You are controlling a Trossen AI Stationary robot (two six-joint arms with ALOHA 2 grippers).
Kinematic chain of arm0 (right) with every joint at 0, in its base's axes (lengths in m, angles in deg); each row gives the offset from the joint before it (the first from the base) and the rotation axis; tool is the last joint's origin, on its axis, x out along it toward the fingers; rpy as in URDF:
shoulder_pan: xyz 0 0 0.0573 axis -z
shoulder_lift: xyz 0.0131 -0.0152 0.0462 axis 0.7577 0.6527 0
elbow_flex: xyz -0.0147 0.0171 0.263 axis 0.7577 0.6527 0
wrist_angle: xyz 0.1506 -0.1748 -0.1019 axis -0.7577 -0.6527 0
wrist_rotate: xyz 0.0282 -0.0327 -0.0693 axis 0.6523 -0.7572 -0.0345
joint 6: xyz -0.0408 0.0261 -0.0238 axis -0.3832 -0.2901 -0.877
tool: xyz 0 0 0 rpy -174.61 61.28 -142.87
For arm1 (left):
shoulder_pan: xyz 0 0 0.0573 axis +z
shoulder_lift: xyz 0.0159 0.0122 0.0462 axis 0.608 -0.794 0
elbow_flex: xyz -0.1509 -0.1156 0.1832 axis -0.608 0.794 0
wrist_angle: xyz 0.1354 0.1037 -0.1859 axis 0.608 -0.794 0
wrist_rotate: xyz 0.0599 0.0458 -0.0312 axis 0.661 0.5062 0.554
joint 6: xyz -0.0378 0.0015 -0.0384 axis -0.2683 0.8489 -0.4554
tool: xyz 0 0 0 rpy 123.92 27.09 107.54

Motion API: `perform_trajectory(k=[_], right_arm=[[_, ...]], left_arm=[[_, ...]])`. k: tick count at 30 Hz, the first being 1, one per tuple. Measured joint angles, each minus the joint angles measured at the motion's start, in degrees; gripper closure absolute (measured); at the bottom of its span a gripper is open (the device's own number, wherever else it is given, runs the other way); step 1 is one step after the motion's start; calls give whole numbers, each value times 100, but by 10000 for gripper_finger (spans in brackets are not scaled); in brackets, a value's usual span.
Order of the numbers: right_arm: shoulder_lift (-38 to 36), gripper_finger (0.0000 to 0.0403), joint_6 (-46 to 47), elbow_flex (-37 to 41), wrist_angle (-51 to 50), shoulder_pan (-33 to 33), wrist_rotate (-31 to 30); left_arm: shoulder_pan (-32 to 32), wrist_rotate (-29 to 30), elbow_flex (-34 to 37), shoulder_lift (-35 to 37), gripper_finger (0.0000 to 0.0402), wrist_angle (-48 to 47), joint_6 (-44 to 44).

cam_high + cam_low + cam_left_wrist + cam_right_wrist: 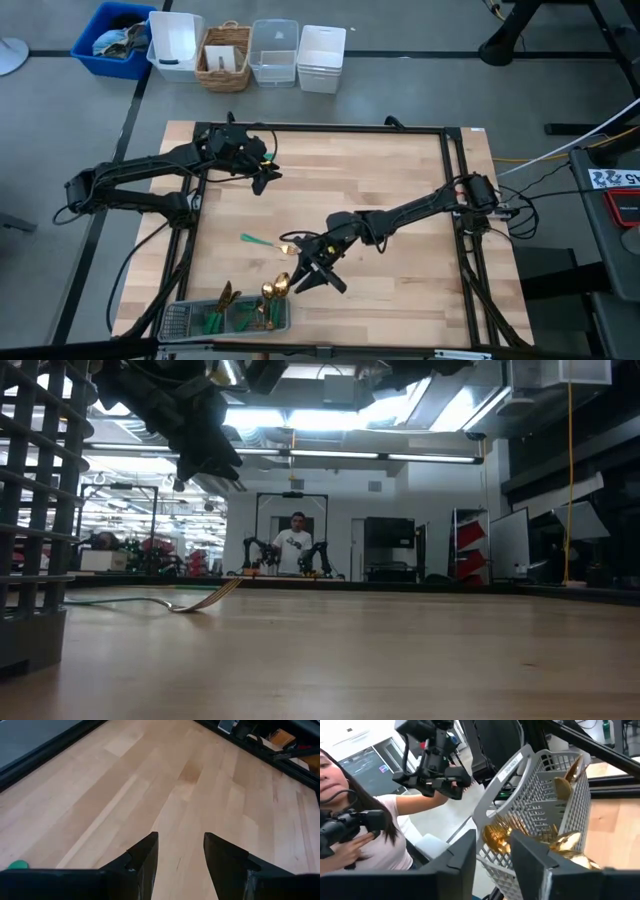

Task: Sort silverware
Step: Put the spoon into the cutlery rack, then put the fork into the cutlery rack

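The right gripper (305, 279) hangs with its jaws parted and empty, just beside the grey mesh tray (180, 322) at the tabletop's near edge. One fork (266, 241) lies flat near the tabletop's middle; more silverware (272, 293) stands in the tray. The fork is probably light, stiff and slippery at its gold head, so its slim teal handle looks best to pinch. The left gripper (265, 172) waits open toward the far left corner.

One fork (265, 241), gold-headed with a slim teal-green handle, is shown lying flat on the table near its middle. Most of the remaining silverware (268, 298), gold heads upward, is seen standing in a tray at the near edge.
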Motion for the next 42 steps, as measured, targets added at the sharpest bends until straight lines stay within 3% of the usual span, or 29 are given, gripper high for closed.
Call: perform_trajectory(k=[7, 14, 19, 25, 29, 33, 38, 42], right_arm=[[-112, 271, 204, 0, -57, 494, 1199], [-150, 280, 585, 0, -345, 1204, 2256], [-153, 281, -81, 0, -1201, 1618, 2265], [-153, 281, -1936, 3, -3131, 1860, 2229], [-153, 281, -3291, 3, -4414, 1959, 1779], [-153, 281, -4280, 3, -5247, 1963, 684], [-153, 281, -4975, 16, -5308, 1679, -962], [-153, 281, -5687, 16, -5115, 1351, -1420]], left_arm=[[0, 13, 0, 0, 253, 2, -9], [2, 507, 0, 0, 253, -351, -19], [2, 506, 0, 0, 253, -1117, 204], [-307, 485, 0, -4, 253, -1871, 759], [-782, 479, 0, -135, 253, -1905, 832], [-1308, 442, 0, -444, 253, -1655, 976], [-1694, 445, 0, -821, 253, -1180, 909], [-1749, 465, 0, -896, 253, -1117, 973]])
